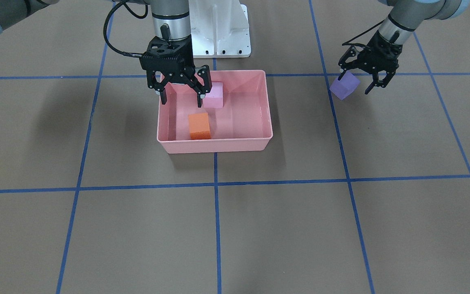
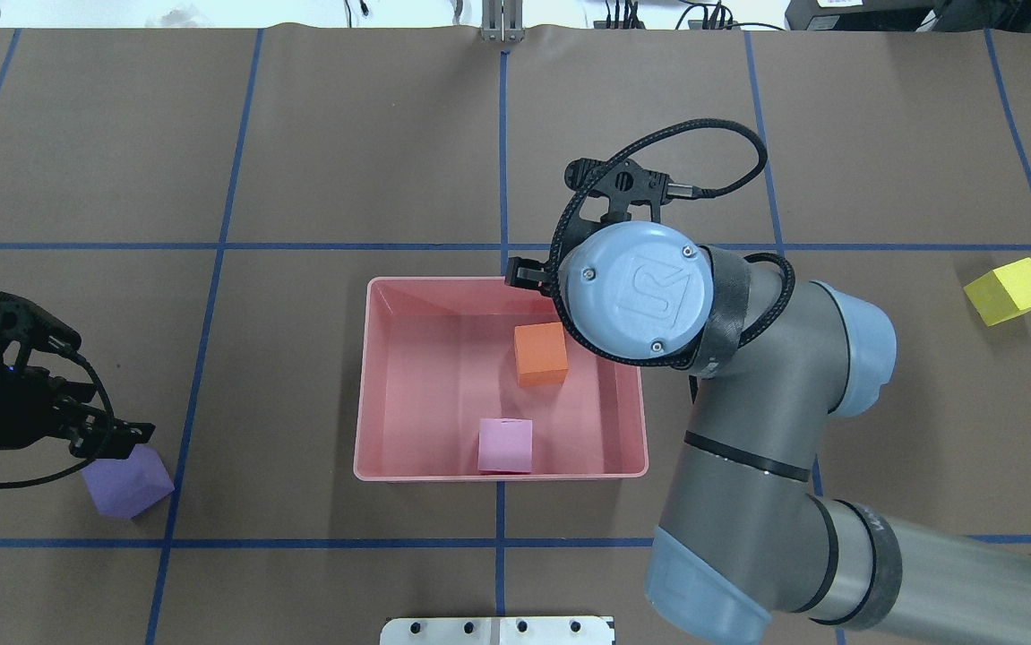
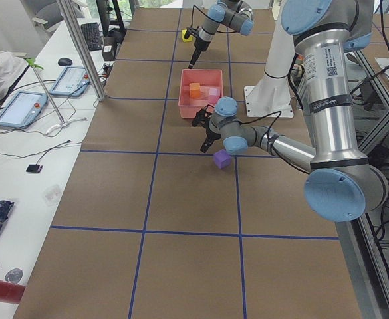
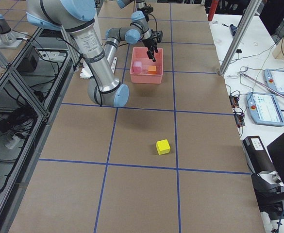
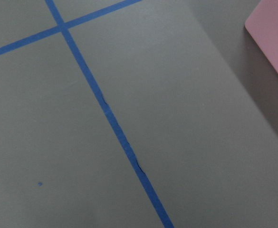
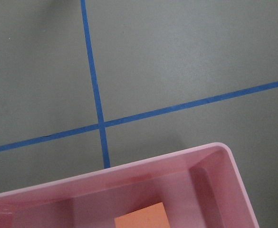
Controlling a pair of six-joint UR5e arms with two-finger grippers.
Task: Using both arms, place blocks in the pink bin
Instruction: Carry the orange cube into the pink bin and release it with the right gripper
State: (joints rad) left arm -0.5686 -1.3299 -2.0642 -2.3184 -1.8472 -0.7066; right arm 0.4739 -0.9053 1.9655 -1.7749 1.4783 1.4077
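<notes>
The pink bin (image 1: pixel 214 146) sits mid-table and holds the orange block (image 1: pixel 199 125) and the light pink block (image 1: pixel 213 95). My right gripper (image 1: pixel 181 99) hangs open and empty high over the bin, well clear of the orange block. In the overhead view it is in plain sight. The purple block (image 1: pixel 344 86) lies on the table to the robot's left of the bin (image 2: pixel 372 376). My left gripper (image 1: pixel 355 85) is open and hovers above this block, a little to one side. The yellow block (image 2: pixel 1009 290) lies alone far to the robot's right.
The white robot base (image 1: pixel 218 28) stands just behind the bin. Blue tape lines (image 1: pixel 216 183) grid the brown table. The right wrist view shows the bin's rim (image 6: pixel 129 166) and the orange block (image 6: pixel 141 221).
</notes>
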